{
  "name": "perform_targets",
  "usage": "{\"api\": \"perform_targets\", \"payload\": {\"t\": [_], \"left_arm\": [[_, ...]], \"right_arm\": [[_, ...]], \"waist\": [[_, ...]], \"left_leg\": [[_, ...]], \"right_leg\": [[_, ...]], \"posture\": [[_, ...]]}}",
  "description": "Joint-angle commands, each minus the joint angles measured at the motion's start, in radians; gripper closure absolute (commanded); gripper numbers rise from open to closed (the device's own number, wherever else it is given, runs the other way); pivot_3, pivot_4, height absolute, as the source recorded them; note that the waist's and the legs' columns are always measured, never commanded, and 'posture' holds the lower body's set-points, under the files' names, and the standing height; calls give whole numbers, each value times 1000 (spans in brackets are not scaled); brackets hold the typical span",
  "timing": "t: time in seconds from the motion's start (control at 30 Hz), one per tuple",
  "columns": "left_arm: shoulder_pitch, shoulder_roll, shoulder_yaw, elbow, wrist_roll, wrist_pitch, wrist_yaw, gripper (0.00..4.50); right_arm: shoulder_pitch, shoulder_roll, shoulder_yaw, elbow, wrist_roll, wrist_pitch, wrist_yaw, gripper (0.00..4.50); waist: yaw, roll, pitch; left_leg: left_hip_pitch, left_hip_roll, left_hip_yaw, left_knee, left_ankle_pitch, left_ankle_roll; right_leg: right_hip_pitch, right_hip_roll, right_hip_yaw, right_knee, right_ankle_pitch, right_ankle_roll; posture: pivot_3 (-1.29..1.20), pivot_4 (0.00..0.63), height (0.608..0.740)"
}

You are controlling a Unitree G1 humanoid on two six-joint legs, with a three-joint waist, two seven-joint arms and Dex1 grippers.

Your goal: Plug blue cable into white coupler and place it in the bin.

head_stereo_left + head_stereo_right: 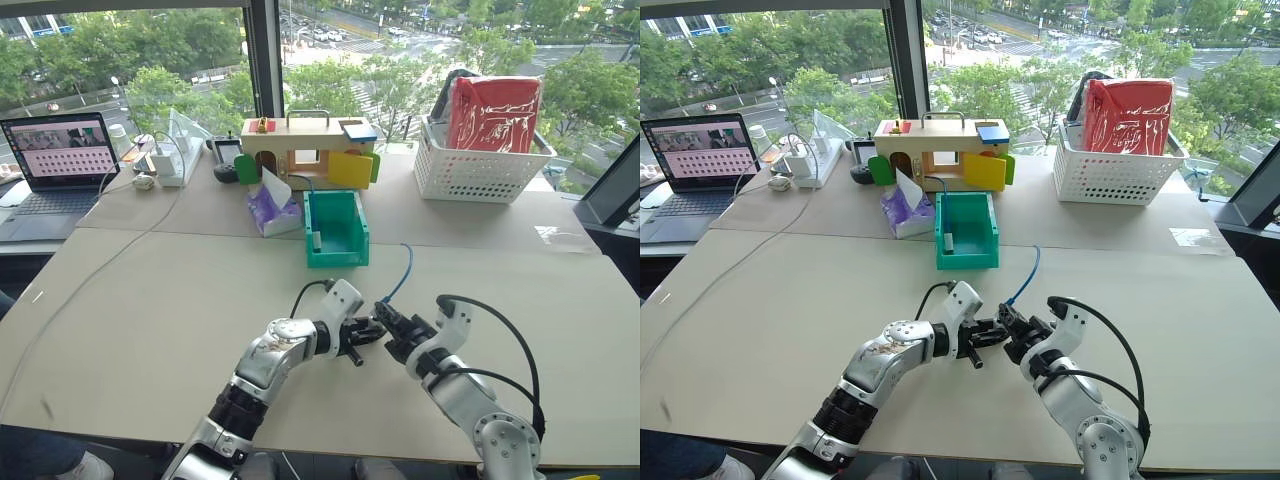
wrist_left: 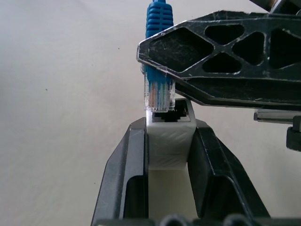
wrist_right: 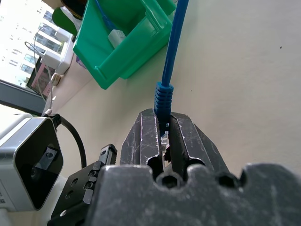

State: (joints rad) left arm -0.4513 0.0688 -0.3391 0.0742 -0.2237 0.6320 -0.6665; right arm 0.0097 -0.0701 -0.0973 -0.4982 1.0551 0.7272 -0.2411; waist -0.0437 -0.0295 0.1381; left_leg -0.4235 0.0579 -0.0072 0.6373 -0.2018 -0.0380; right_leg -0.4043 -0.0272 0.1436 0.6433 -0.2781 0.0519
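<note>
Mid-plugging: the left gripper (image 2: 169, 141) is clamped on the white coupler (image 2: 169, 141), and the right gripper (image 3: 165, 136) is pinching the blue cable (image 3: 171, 52) just behind its plug. The plug tip looks barely at the socket mouth, so next comes a straight push in. The bin (image 1: 336, 228) waits beyond the 2 grippers.

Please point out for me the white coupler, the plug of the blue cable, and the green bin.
white coupler (image 2: 168, 143): left wrist view, on its ribbed white side.
blue cable (image 2: 159, 94): left wrist view, on the clear plug at its end.
bin (image 1: 337, 255): left eye view, on its lowered front wall.
</note>
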Motion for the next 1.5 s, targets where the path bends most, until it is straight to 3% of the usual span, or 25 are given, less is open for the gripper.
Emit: {"api": "perform_targets", "payload": {"t": [0.03, 1.1, 1.5], "left_arm": [[16, -4, -11, -17, -9, 12, -5, 3857], [24, -3, -16, -16, -19, 18, -4, 3857], [9, 7, -19, -15, -20, 46, -10, 3857]], "right_arm": [[3, -12, -21, -31, -7, -5, -8, 4500], [44, -56, 23, -71, -34, 40, -6, 4500], [58, -193, 132, -100, -238, 59, 91, 4500]], "waist": [[0, 0, 0], [1, 0, 0], [1, 0, 0]], "left_leg": [[0, 0, 0, 0, 0, 0], [0, -1, -1, 2, 0, 0], [1, -1, -1, 4, 0, 0]], "right_leg": [[0, 0, 0, 0, 0, 0], [1, 0, 0, 2, 0, 0], [2, 0, 0, 3, 0, 0]], "posture": [[0, 150, 733], [0, 150, 733], [0, 150, 733]]}}
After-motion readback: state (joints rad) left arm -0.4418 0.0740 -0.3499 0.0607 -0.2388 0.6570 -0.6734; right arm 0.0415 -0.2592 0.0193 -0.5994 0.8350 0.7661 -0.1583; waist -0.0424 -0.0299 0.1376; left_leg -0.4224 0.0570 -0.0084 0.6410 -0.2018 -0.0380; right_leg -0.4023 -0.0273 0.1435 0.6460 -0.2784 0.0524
